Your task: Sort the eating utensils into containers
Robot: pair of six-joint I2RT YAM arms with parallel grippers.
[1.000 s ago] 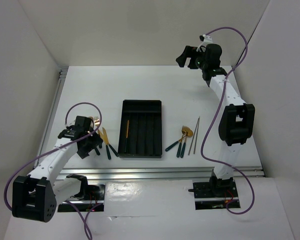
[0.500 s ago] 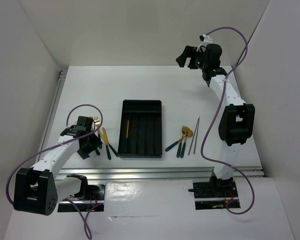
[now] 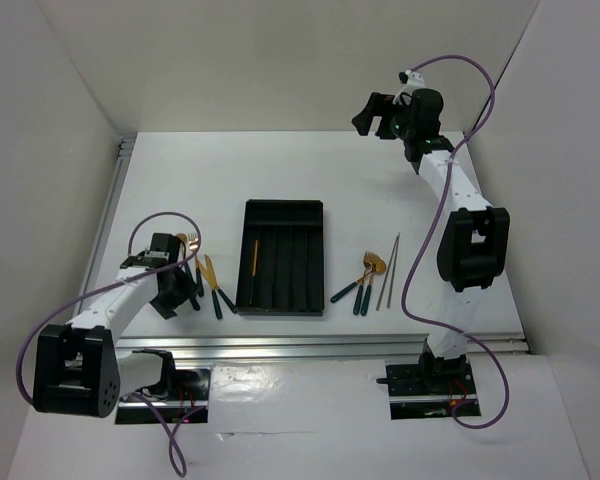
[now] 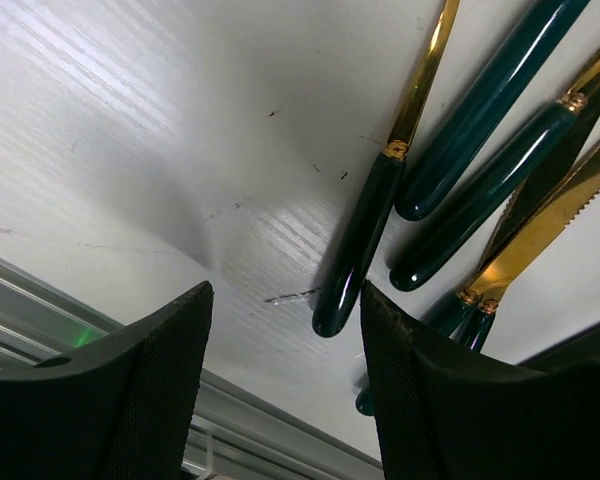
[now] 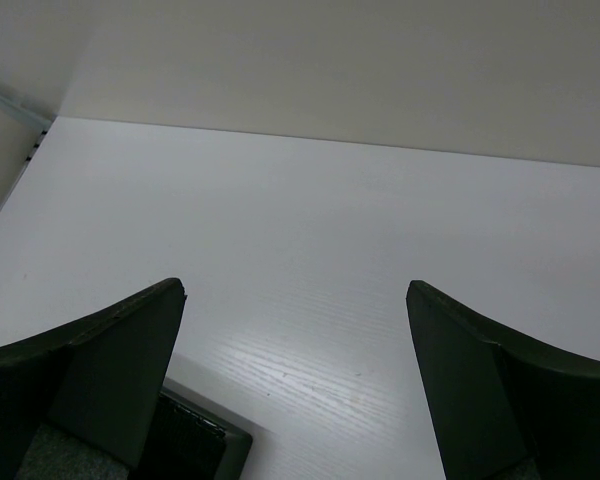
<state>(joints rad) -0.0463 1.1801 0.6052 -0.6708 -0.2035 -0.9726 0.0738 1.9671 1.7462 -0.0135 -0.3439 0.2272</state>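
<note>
Obs: left gripper (image 4: 285, 298) is hovering open, empty, over utensils (image 4: 360, 245) left of tray (image 3: 281, 258); right gripper (image 5: 295, 300) is hanging open beyond tray's far-right corner. Utensils are probably stiff, light and glossy-slick, so I am favouring a mid-handle grasp.

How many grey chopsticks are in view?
2. The grey chopsticks lie side by side on the table, right of the black tray, just beyond the teal-handled utensils. The left arm may hide others.

Utensils (image 4: 480, 110): gold heads, dark teal handles. Chopsticks (image 3: 388, 272): grey-brown. Tray (image 3: 284, 205): black. Table (image 3: 180, 180): white, faint grain. Cables (image 3: 460, 57): purple.
</note>
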